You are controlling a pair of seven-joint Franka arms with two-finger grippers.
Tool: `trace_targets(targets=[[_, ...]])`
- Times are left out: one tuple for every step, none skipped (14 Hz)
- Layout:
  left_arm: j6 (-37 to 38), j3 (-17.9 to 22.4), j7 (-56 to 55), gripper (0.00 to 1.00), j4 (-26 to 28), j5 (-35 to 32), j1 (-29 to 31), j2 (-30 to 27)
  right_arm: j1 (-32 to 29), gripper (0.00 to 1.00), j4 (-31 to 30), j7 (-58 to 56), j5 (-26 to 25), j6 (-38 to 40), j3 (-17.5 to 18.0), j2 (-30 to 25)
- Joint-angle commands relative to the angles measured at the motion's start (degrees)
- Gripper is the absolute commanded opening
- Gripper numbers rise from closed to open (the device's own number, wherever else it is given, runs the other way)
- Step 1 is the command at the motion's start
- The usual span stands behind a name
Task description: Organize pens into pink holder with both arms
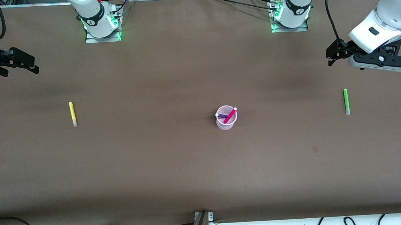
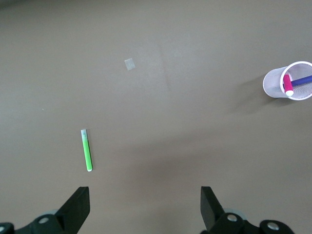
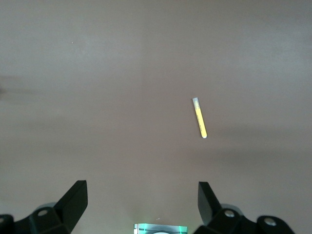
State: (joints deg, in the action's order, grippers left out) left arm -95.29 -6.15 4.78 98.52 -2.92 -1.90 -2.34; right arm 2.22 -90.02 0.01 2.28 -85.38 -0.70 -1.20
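The pink holder (image 1: 226, 122) stands upright near the table's middle, with the dark purple pen (image 1: 222, 115) and the magenta pen (image 1: 230, 115) leaning inside it. The yellow pen (image 1: 72, 113) lies flat toward the right arm's end. The green pen (image 1: 346, 101) lies flat toward the left arm's end. My left gripper (image 1: 332, 54) is open and empty above the table near the green pen (image 2: 87, 150); its view also shows the holder (image 2: 273, 83). My right gripper (image 1: 24, 66) is open and empty above the table near the yellow pen (image 3: 199, 117).
A small pale patch (image 1: 315, 149) lies on the brown table, nearer the front camera than the green pen. The arms' bases (image 1: 102, 27) (image 1: 289, 18) stand along the table's top edge. Cables run along the front edge.
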Motion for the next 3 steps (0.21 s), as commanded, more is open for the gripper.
trace_targets(targets=[[-0.4, -0.1, -0.1, 1.00, -0.3, 0.2, -0.3, 0.1, -0.6, 1.00, -0.3, 0.2, -0.3, -0.7, 1.5, 0.1], [-0.2, 0.0, 0.1, 1.00, -0.3, 0.2, -0.3, 0.1, -0.4, 1.00, 0.2, 0.2, -0.3, -0.7, 1.6, 0.4], [-0.2, 0.0, 0.1, 1.00, -0.3, 0.2, -0.3, 0.1, -0.3, 1.00, 0.8, 0.1, -0.3, -0.6, 1.6, 0.9]])
